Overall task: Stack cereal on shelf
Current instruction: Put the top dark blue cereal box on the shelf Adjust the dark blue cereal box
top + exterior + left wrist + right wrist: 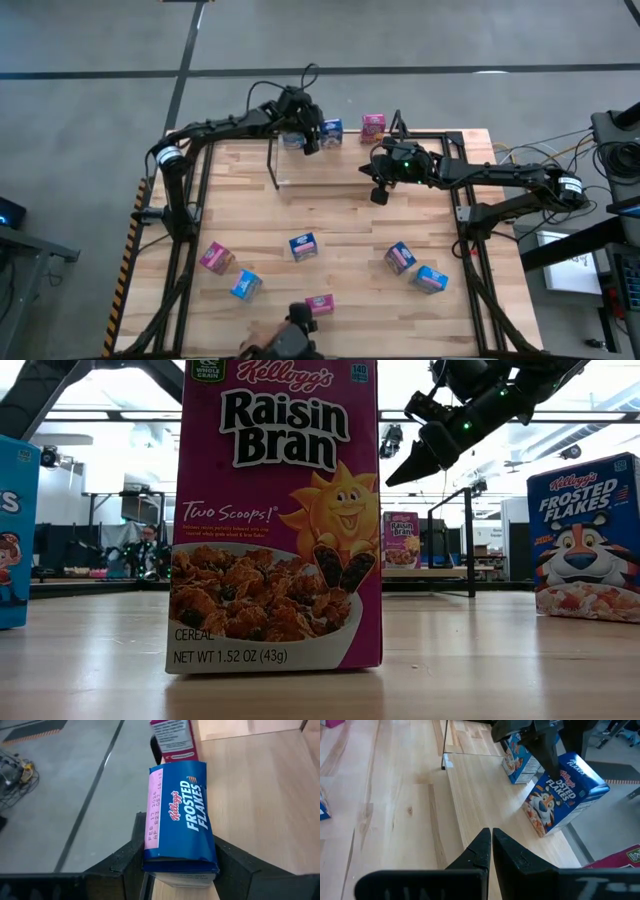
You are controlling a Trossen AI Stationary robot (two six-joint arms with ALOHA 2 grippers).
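Observation:
My left gripper (318,138) is at the table's far edge, shut on a blue Frosted Flakes box (179,820), which also shows in the right wrist view (565,795). A second blue box (520,760) stands just to its left, and a pink box (373,125) stands to the right. The shelf's thin black posts (272,162) and pale tier (320,182) are at the far middle. My right gripper (491,842) is shut and empty, raised above the wood beside the shelf; it also shows in the high view (379,194). My left gripper pinches the blue box between its two fingers (125,865), one on each broad face, near one end (555,767). The fingers come from above, slanting down. The box is tilted, with its lower corner (540,832) at the wood; I cannot tell if it touches.
Several loose boxes lie on the near half of the table: pink (215,258), blue (245,285), blue (303,246), pink (400,258), blue (430,278), blue (320,303). The black tube frame (190,200) edges the table on both sides.

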